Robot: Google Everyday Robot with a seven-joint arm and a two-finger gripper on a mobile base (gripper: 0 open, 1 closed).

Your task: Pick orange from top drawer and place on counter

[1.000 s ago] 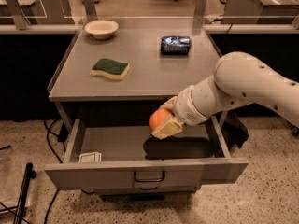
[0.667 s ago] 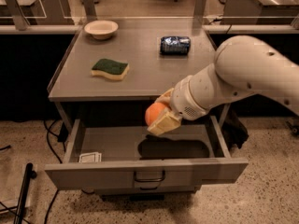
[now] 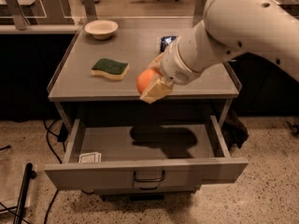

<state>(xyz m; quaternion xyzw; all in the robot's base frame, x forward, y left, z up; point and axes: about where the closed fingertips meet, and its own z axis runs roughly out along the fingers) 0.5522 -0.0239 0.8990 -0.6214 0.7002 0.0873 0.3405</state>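
Note:
My gripper (image 3: 150, 84) is shut on the orange (image 3: 145, 80), a small round fruit held between pale fingers (image 3: 156, 91). It hangs in the air at the front edge of the counter (image 3: 135, 55), above the open top drawer (image 3: 145, 146). The drawer is pulled out, its grey front panel and dark bail handle (image 3: 148, 176) facing me. The white arm reaches in from the upper right and casts a shadow on the drawer floor.
On the counter lie a green-and-yellow sponge (image 3: 110, 69), a pale bowl (image 3: 101, 29) at the back left and a dark can (image 3: 167, 43) partly behind the arm. A small white card (image 3: 89, 157) lies in the drawer's front left corner. Desks with glass panels stand behind.
The gripper has risen with the orange from inside the drawer to the level of the counter's front edge, and moved slightly left.

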